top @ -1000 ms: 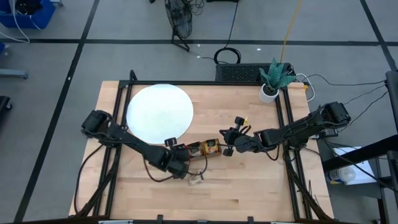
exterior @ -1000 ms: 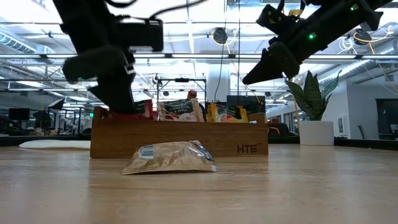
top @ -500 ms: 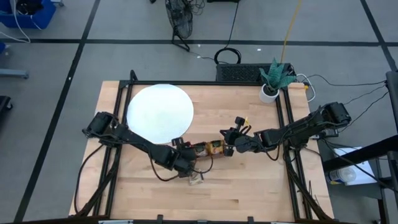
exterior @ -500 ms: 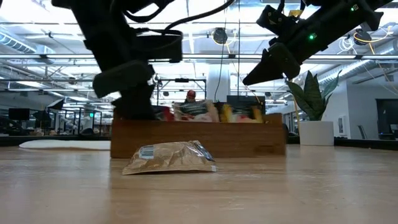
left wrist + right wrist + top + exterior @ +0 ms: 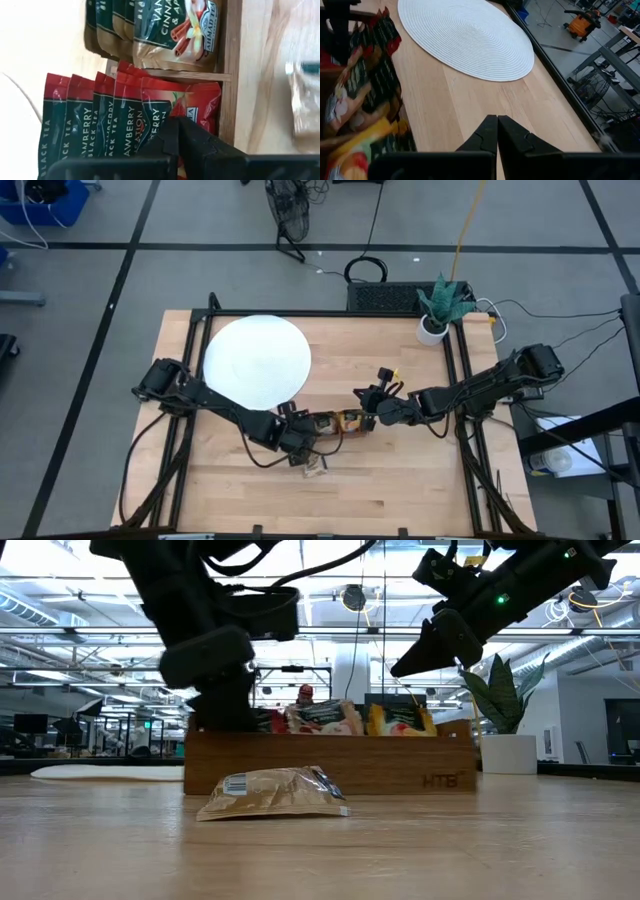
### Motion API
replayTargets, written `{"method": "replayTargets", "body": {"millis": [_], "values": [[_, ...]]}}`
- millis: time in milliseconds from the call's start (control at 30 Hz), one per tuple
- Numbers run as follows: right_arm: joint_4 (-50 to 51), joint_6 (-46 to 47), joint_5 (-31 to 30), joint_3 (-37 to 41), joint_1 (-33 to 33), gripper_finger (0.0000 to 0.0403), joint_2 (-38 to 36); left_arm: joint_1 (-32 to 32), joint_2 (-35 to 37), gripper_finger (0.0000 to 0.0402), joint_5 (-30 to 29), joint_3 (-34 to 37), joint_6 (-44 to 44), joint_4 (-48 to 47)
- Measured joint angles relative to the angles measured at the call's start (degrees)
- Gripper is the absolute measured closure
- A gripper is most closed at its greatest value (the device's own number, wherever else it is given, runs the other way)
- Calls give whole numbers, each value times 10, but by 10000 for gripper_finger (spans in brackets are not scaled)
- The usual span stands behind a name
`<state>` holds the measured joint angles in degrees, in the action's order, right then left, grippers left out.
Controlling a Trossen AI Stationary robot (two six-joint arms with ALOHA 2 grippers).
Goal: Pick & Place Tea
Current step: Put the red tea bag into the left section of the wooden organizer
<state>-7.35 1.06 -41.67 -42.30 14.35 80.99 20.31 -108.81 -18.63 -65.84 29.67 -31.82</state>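
A light wooden table (image 5: 400,480) is standing in a big workshop hall, and a white round mat (image 5: 256,361) is lying on its far left part. The wooden tray (image 5: 330,762) with the tea sachets (image 5: 127,120) is now sitting further toward the right arm than a second ago; it is sliding along the table with the left gripper (image 5: 296,437), which is down in the end compartment with the red sachets. Its fingers are looking pressed together in the left wrist view, but I cannot tell if a sachet is really between them. One pale sachet (image 5: 273,794) is lying on the table in front of the tray. The right gripper (image 5: 372,417) is hanging closed and empty beside the tray's other end. Probably the pick is dragging the tray instead of lifting out a sachet.
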Motion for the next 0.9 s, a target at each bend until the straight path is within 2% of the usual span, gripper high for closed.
{"method": "replayTargets", "body": {"millis": [200, 567, 900], "values": [[2, 0, 0, 0, 0, 403, 0, 3, 53, 397, 8, 4, -4, -15], [3, 0, 0, 0, 0, 403, 0, 3, 66, 352, -29, 2, 1, -49], [3, 0, 0, 0, 0, 403, 0, 3, 87, 348, -37, 0, -5, -49]]}}
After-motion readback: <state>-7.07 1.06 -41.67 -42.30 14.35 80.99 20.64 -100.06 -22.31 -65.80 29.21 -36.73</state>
